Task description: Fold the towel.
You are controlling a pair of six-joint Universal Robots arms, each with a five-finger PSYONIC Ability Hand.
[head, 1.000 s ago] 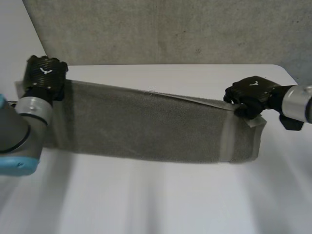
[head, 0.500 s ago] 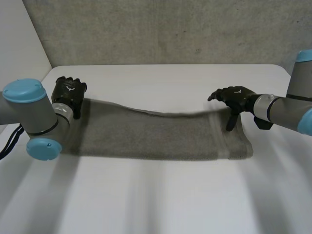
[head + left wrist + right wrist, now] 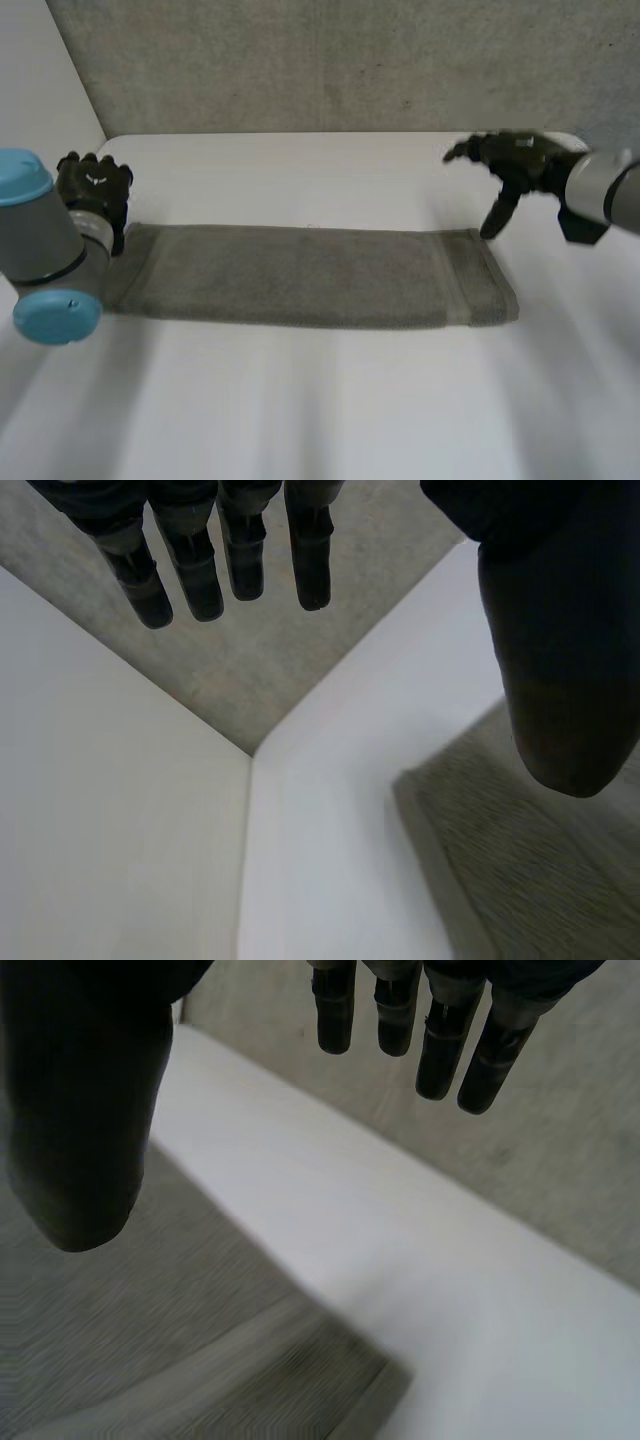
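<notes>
The grey towel [image 3: 300, 275] lies flat on the white table [image 3: 330, 400] as a long strip running from left to right. My left hand [image 3: 92, 188] hovers just beyond the towel's far left corner, fingers straight and holding nothing. In the left wrist view that hand [image 3: 550, 660] is open above the towel's corner [image 3: 520, 880]. My right hand [image 3: 512, 160] is raised beyond the far right corner with its fingers spread. The right wrist view shows this hand [image 3: 80, 1110] open above the towel's end [image 3: 150, 1350], apart from it.
A grey felt wall [image 3: 350, 60] stands behind the table's far edge. A white side panel [image 3: 100, 780] meets the table at its far left corner. Bare table surface lies in front of the towel.
Both hands have let go of the towel's far corners, opened and pulled back and outward. The towel, held up and stretched a second ago, has dropped flat onto the table.
</notes>
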